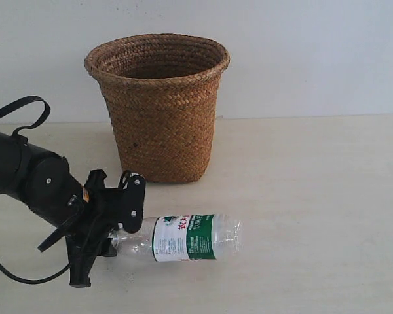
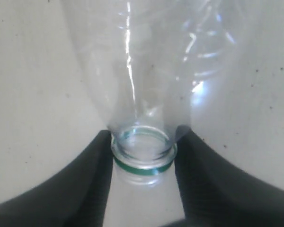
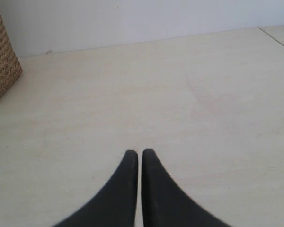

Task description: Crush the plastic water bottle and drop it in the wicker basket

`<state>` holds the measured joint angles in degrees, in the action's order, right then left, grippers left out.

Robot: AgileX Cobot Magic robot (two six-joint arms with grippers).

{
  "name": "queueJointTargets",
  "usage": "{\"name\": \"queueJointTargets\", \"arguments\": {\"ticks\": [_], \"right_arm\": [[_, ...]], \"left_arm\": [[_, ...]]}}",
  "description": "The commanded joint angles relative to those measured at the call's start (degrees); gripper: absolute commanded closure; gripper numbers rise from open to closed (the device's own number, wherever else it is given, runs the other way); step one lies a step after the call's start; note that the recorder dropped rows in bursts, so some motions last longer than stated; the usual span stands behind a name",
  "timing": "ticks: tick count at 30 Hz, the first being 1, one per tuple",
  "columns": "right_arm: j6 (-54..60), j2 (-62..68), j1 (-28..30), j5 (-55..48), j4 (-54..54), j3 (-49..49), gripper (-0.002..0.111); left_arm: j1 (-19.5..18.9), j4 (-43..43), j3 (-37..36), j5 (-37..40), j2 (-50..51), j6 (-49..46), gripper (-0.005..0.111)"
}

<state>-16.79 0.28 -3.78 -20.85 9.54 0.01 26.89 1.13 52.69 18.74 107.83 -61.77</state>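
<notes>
The plastic water bottle [image 1: 187, 237] lies on its side on the table in front of the wicker basket [image 1: 158, 104], neck pointing left, green-and-white label up. My left gripper [image 1: 111, 230] is shut on the bottle's neck; in the left wrist view the black fingers [image 2: 92, 179] press both sides of the open, capless neck with its green ring [image 2: 143, 163], and the clear body [image 2: 151, 61] stretches away. The right gripper [image 3: 140, 153] is shut on nothing, well above bare table, with the basket's [image 3: 2, 56] side at the picture's edge. It does not show in the exterior view.
The pale table [image 1: 314, 196] runs back to a white wall [image 1: 301, 52]. A black cable [image 1: 19, 111] loops above the left arm, and another trails along the table at the lower left.
</notes>
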Motion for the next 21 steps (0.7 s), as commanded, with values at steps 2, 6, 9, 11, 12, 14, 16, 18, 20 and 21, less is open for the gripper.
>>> {"name": "queueJointTargets", "arguments": {"ticks": [2, 6, 9, 11, 12, 14, 16, 18, 20, 21], "right_arm": [[0.2, -0.3, 0.4, 0.0, 0.2, 0.0, 0.108], [0.2, -0.3, 0.4, 0.0, 0.2, 0.0, 0.108], [0.2, -0.3, 0.4, 0.0, 0.2, 0.0, 0.108], [0.2, -0.3, 0.4, 0.0, 0.2, 0.0, 0.108], [0.2, -0.3, 0.4, 0.0, 0.2, 0.0, 0.108], [0.2, -0.3, 0.4, 0.0, 0.2, 0.0, 0.108], [0.2, -0.3, 0.4, 0.0, 0.2, 0.0, 0.108], [0.2, -0.3, 0.4, 0.0, 0.2, 0.0, 0.108], [0.2, -0.3, 0.4, 0.0, 0.2, 0.0, 0.108], [0.2, -0.3, 0.4, 0.0, 0.2, 0.0, 0.108]], "left_arm": [[0.5, -3.5, 0.0, 11.8, 0.4, 5.4, 0.103], [0.5, -3.4, -1.1, 14.2, -1.4, 6.1, 0.103], [0.5, -3.1, -2.4, 14.6, -6.1, 6.5, 0.103], [0.5, -3.1, -3.0, 14.7, -9.2, 6.5, 0.103], [0.5, -3.2, -3.4, 14.9, -10.7, 6.5, 0.103], [0.5, -4.0, -4.0, 14.6, -13.2, 6.7, 0.103], [0.5, -5.2, -4.7, 14.1, -14.5, 6.6, 0.103], [0.5, -5.2, -5.1, 14.1, -14.7, 6.6, 0.103], [0.5, -5.2, -5.3, 14.5, -14.7, 6.6, 0.103], [0.5, -5.2, -5.6, 14.5, -14.6, 6.6, 0.103]]}}
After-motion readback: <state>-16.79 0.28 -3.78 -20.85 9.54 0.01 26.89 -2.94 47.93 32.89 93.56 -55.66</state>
